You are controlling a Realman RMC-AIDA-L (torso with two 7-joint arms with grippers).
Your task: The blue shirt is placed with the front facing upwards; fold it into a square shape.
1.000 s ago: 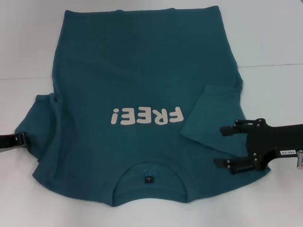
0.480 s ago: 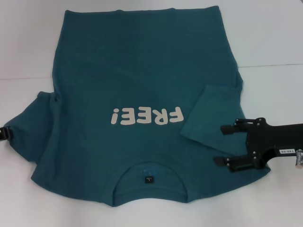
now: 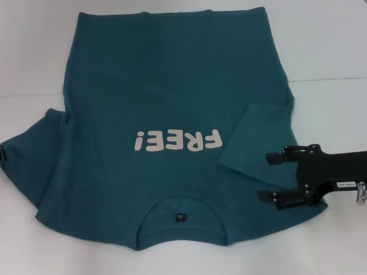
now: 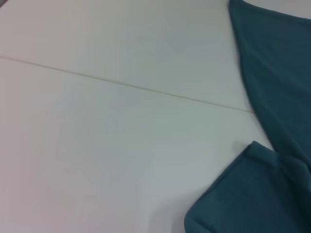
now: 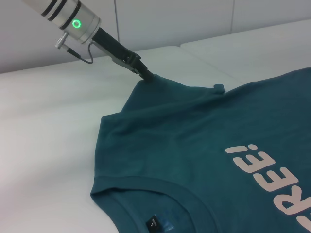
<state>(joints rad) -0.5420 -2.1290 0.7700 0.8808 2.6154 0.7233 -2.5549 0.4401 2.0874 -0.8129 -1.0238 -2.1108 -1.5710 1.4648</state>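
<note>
Teal cotton, the blue shirt (image 3: 172, 114) lies on your desk (image 3: 327, 46); your left hand (image 5: 144, 74) pinches its sleeve, your right hand (image 3: 269, 176) hovers spread wide.

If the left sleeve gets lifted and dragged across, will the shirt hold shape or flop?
The blue shirt will probably flop: its cloth already lies creased, and the right sleeve stays folded flat. The left gripper tents the left sleeve, so it likely drapes.
</note>
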